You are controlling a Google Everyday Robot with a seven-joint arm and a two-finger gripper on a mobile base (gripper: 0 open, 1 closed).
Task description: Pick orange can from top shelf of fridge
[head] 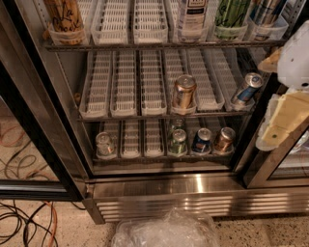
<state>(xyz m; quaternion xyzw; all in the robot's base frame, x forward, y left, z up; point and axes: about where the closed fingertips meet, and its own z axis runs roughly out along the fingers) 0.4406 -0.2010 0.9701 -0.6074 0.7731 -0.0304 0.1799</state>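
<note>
The orange can [65, 19] stands upright in the leftmost lane of the top shelf [159, 46] of the fridge [193, 190], cut off by the top edge of the camera view. Its tan-orange side shows dark scribbly lettering. My gripper [285, 118], a white and cream shape, hangs at the right edge at the height of the middle rack. It is far right of the can and lower, apart from it, with nothing seen in it.
Other bottles and cans [231, 14] stand on the right of the top shelf. A copper can [183, 91] and a tilted blue-and-silver can [246, 88] sit on the middle rack, several cans below. The open door frame [29, 125], floor cables [24, 222] and a plastic bag [166, 231] lie nearby.
</note>
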